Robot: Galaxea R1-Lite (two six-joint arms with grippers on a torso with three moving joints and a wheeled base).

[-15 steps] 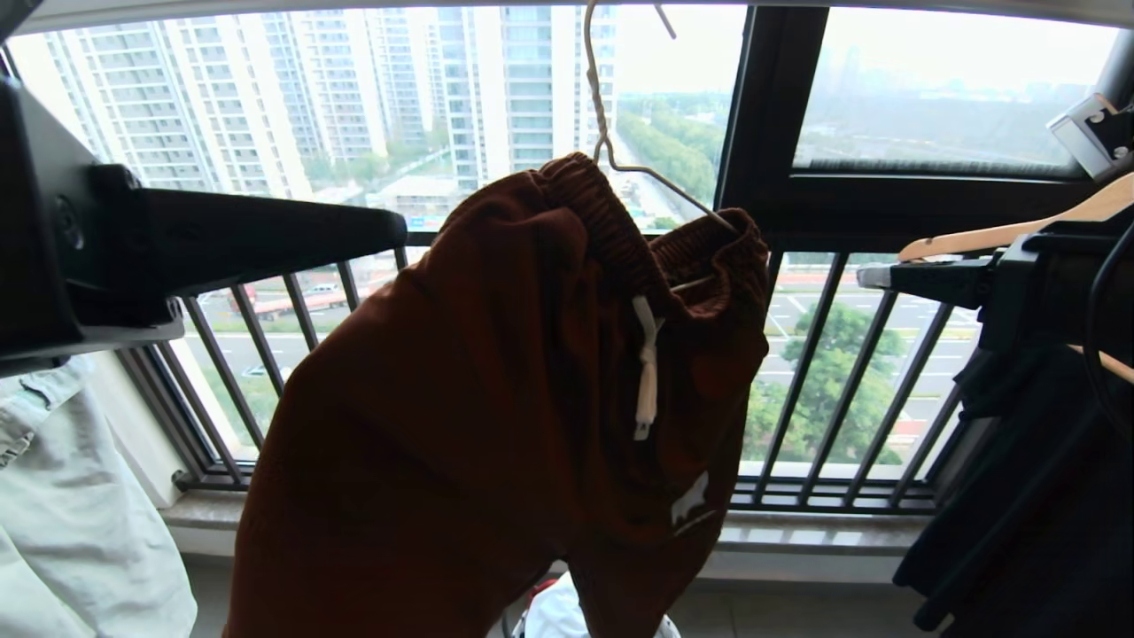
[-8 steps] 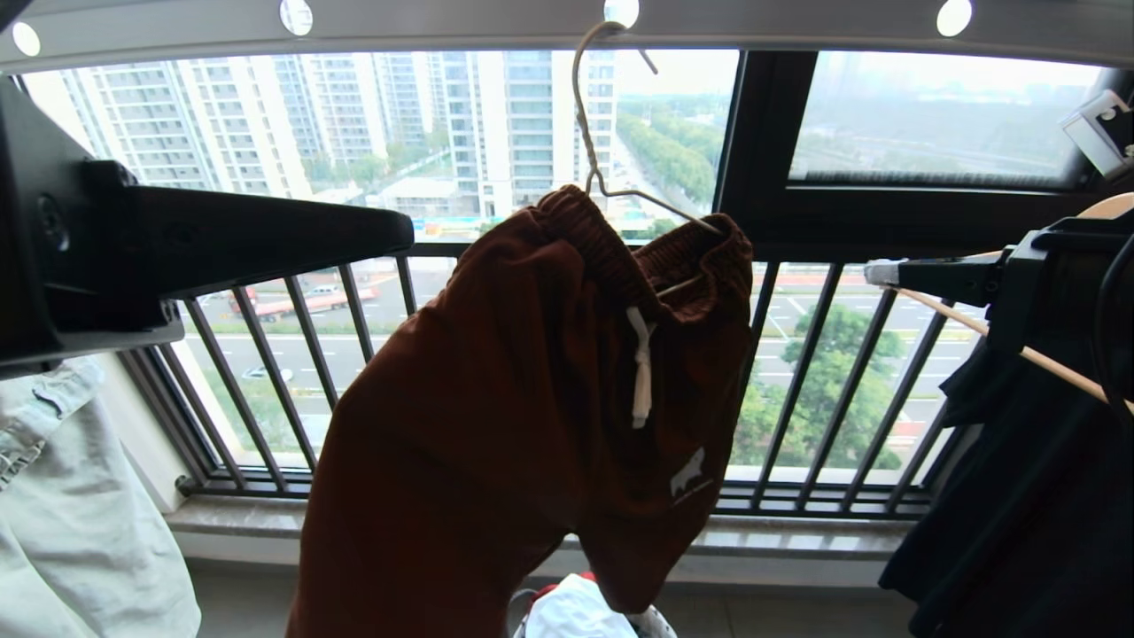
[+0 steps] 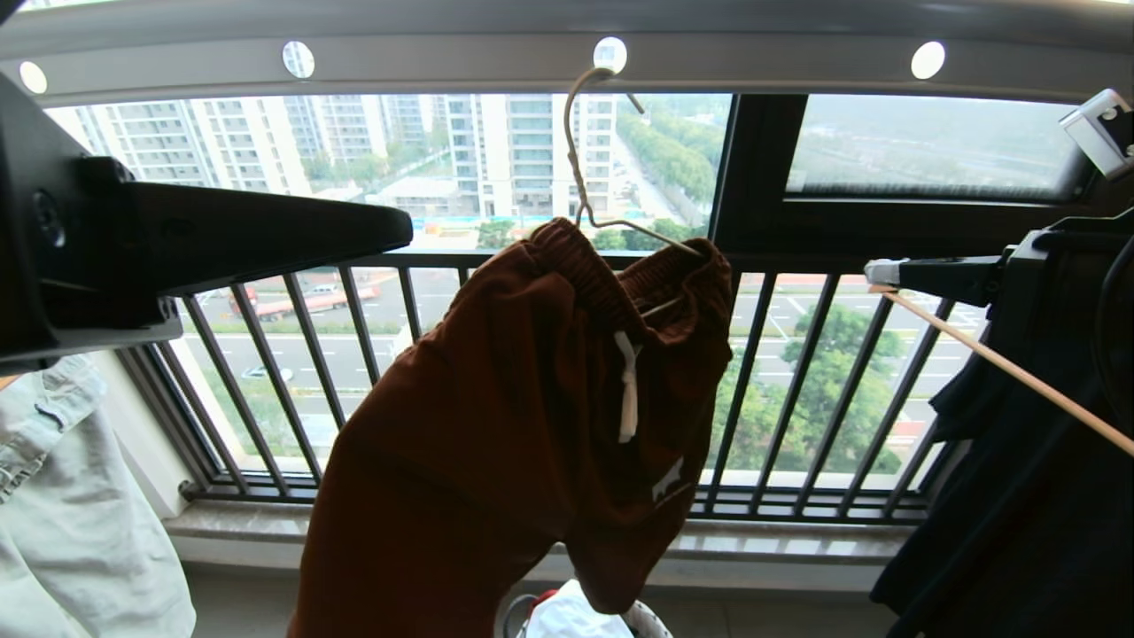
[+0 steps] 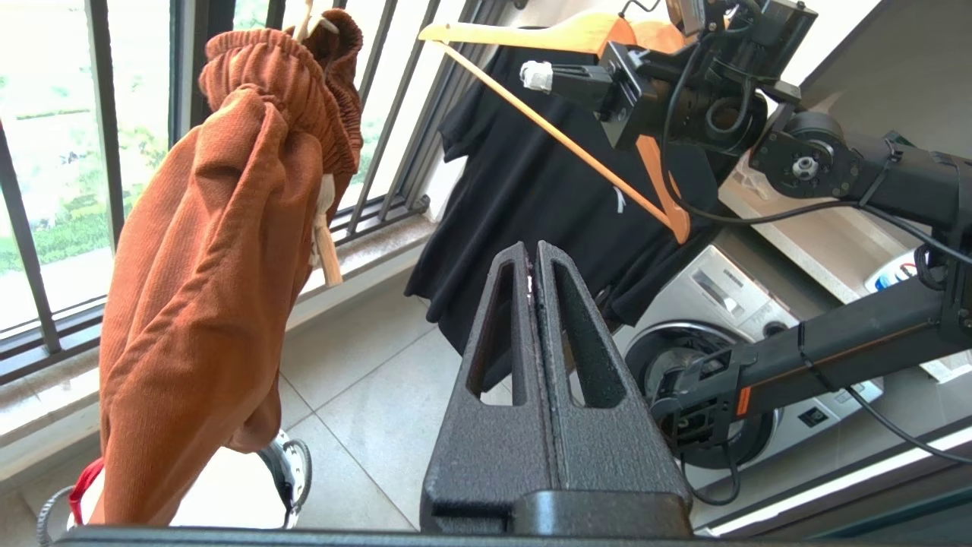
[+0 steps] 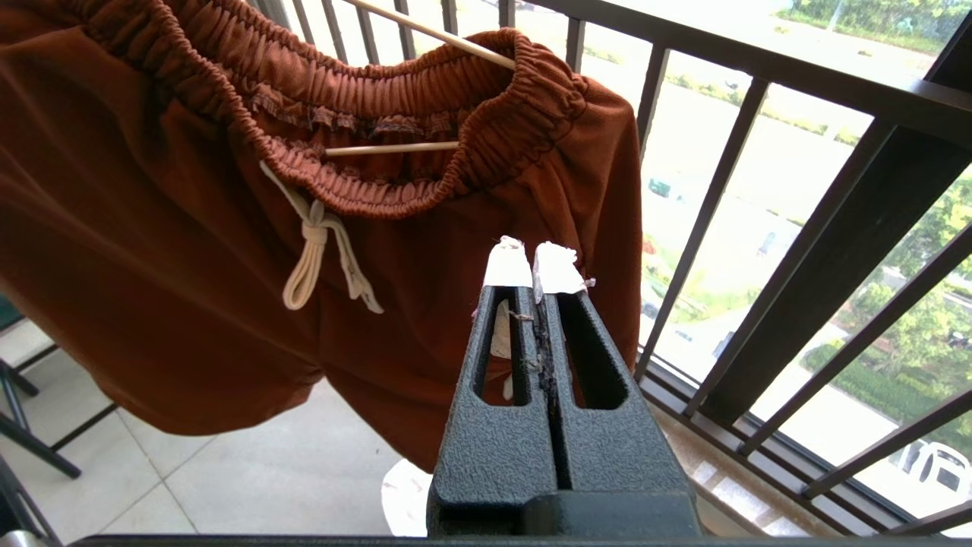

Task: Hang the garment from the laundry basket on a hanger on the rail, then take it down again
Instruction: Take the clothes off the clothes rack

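Note:
The garment (image 3: 532, 425), rust-brown shorts with a white drawstring, hangs by its waistband on the cream wire hanger (image 3: 574, 168). The hanger's hook sits in a hole of the grey rail (image 3: 443, 62) overhead. My left gripper (image 3: 394, 232) is shut and empty, level with the waistband and to its left, clear of the cloth. My right gripper (image 3: 873, 271), tips taped white, is shut and empty to the right of the shorts. In the right wrist view the gripper (image 5: 534, 262) points at the shorts (image 5: 190, 228) just below the waistband. Part of the laundry basket's rim (image 4: 302, 475) shows on the floor under the shorts.
A pale green denim garment (image 3: 71, 505) hangs at the far left. A black garment (image 3: 1019, 514) on a wooden hanger (image 3: 1019, 377) hangs at the right, close behind my right arm. The black balcony railing (image 3: 797, 381) stands behind. A washing machine (image 4: 729, 319) is at the right.
The head view has drawn back, so the rail with its holes has come into sight: the camera moved, not the shorts. Both grippers stay shut in the same places.

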